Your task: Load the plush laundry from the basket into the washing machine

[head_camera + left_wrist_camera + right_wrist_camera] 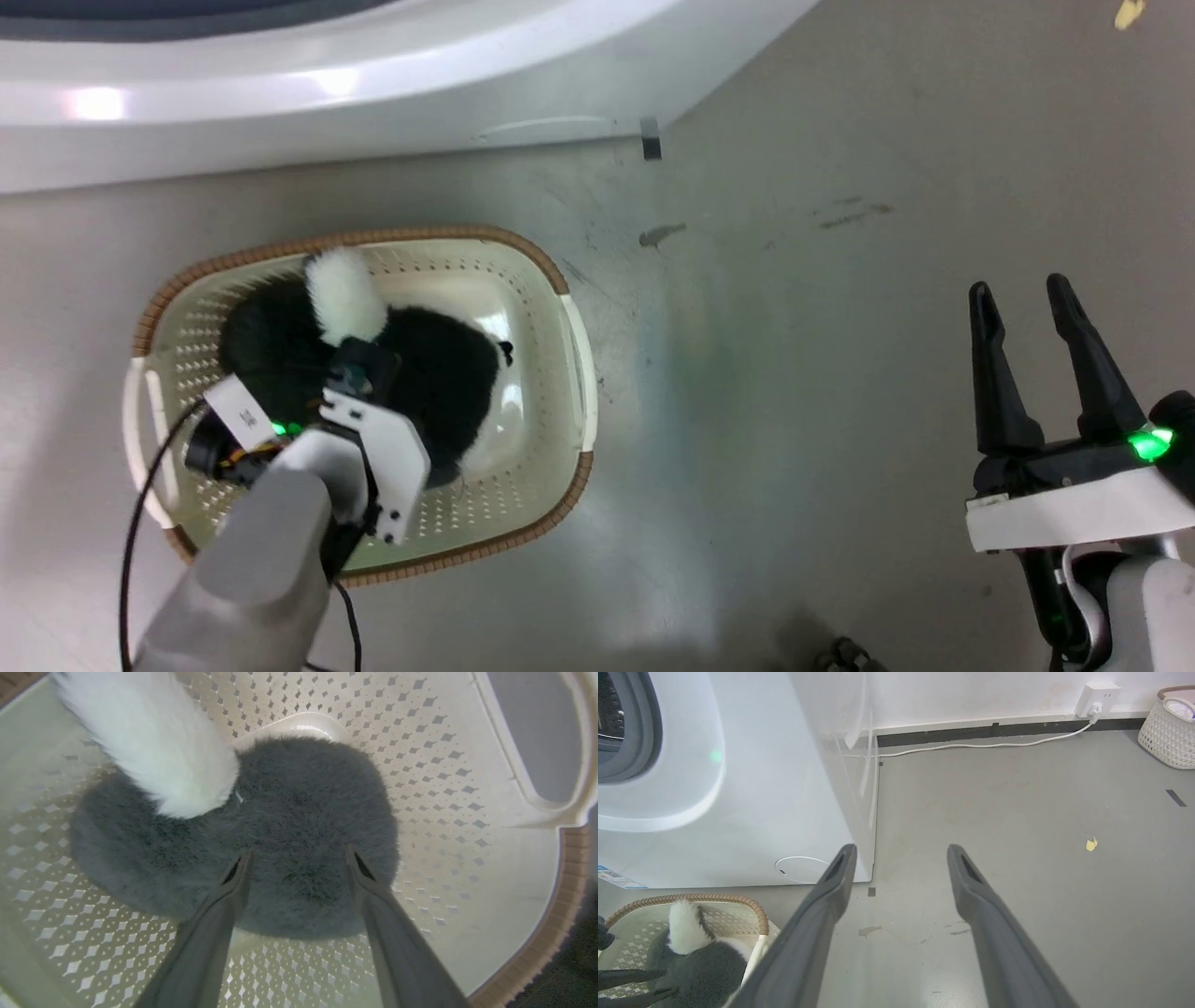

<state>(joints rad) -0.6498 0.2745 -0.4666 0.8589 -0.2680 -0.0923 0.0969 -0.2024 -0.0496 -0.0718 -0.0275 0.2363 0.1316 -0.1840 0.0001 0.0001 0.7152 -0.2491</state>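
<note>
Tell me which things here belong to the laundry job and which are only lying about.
Belong to the job: plush laundry, basket holding it, washing machine, left gripper open over the plush.
Just lying about: white woven basket, wall socket, white cable, yellow scrap.

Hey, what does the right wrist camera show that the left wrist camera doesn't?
Right wrist view: the washing machine with its grey door seal, a wall socket and cable, a white woven hamper, the open right end effector. Left wrist view: the open left end effector, tips at the black fur, up close. Both: the plush laundry in the basket.
</note>
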